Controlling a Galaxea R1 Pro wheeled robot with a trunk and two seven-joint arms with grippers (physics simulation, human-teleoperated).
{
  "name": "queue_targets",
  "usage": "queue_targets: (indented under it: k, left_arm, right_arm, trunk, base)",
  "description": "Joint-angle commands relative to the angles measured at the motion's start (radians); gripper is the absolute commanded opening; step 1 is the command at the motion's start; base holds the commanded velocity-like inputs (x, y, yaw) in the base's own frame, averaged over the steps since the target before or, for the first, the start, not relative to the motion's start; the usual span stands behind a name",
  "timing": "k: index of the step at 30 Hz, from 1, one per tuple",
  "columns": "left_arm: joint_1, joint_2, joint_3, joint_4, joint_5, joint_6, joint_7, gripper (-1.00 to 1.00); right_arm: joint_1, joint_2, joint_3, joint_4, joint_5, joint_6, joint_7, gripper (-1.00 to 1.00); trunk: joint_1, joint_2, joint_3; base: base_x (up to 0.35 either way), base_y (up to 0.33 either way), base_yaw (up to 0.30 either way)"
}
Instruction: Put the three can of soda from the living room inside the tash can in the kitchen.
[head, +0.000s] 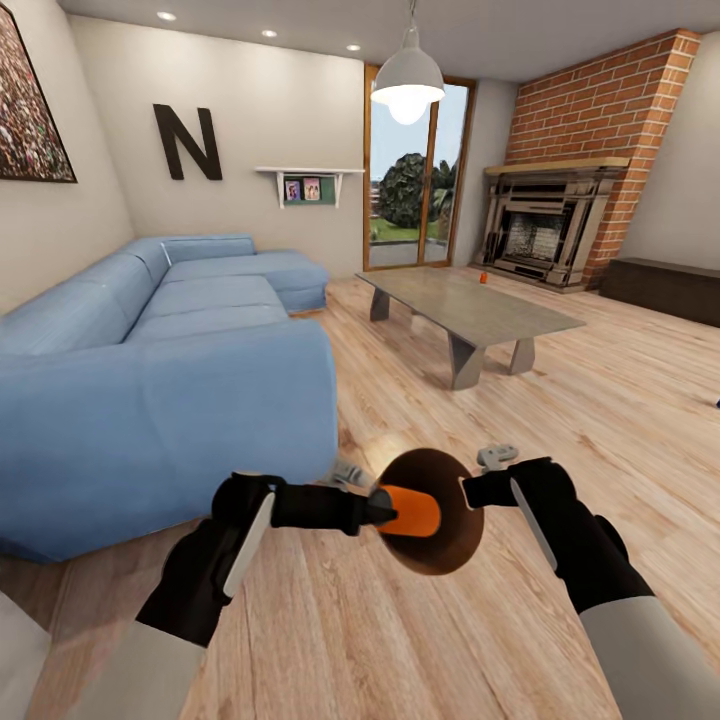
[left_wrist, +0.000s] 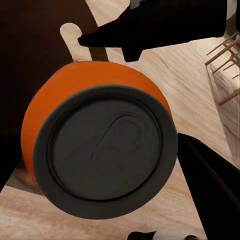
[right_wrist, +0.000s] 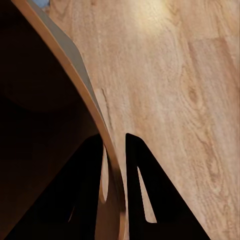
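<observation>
My left gripper (head: 385, 512) is shut on an orange can of soda (head: 412, 511), held on its side at the mouth of the tash can (head: 445, 545). The bin is tipped so its coppery brown inside faces me. In the left wrist view the can's dark grey top (left_wrist: 107, 150) is close up, with the bin's handle slot (left_wrist: 72, 36) behind it. My right gripper (head: 470, 491) is shut on the bin's rim (right_wrist: 82, 90), one finger (right_wrist: 87, 195) inside the wall and one outside. A second orange can (head: 483, 277) stands on the far end of the coffee table (head: 480, 318).
I am in the living room on a light wood plank floor. A blue sofa (head: 150, 370) is close on the left. The brick fireplace (head: 545, 235) and a low dark bench (head: 665, 285) are at the far right. A small dark blue thing (head: 717, 403) shows at the right edge.
</observation>
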Motion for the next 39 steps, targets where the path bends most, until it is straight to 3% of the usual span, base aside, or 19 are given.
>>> queue_targets:
  k: [1,8,14,21,24,29,39]
  left_arm:
    - [0.0,-0.002,-0.003,0.001,-0.001,-0.001,0.001,-1.0]
    - [0.0,-0.015,-0.019,0.006,-0.002,-0.004,0.005,-1.0]
    - [0.0,-0.018,-0.02,0.012,-0.003,-0.015,0.021,-1.0]
    - [0.0,-0.03,-0.027,0.065,-0.003,-0.067,0.105,-1.0]
    - [-0.001,-0.032,-0.03,0.108,-0.003,-0.113,0.173,-1.0]
    - [-0.001,-0.033,-0.083,0.126,-0.003,-0.135,0.277,-1.0]
    - [0.0,-0.037,-0.099,0.138,-0.002,-0.145,0.371,-1.0]
  right_arm:
    - [0.0,0.0,0.004,-0.001,-0.024,0.002,0.003,-1.0]
    - [0.0,0.018,0.037,-0.001,-0.017,0.002,0.002,-1.0]
    - [0.001,0.049,0.046,-0.001,0.025,0.002,0.002,-1.0]
    - [0.001,0.068,0.061,-0.008,0.034,0.002,0.002,-1.0]
    - [0.001,0.07,0.066,-0.026,0.034,0.002,0.002,-1.0]
    - [0.001,0.073,0.067,-0.033,0.035,0.002,0.002,-1.0]
    - [0.001,0.088,0.067,-0.033,0.035,0.002,0.002,-1.0]
  trunk:
    - [0.0,0.0,0.0]
    - [0.0,0.0,0.0]
    - [0.0,0.0,0.0]
    - [0.0,0.0,0.0]
    - [0.0,0.0,0.0]
    - [0.0,0.0,0.0]
    - [0.0,0.0,0.0]
  base:
    - [0.0,0.0,0.0]
    - [0.0,0.0,0.0]
    - [0.0,0.0,0.0]
    - [0.0,0.0,0.0]
    - [0.0,0.0,0.0]
    - [0.0,0.0,0.0]
    - [0.0,0.0,0.0]
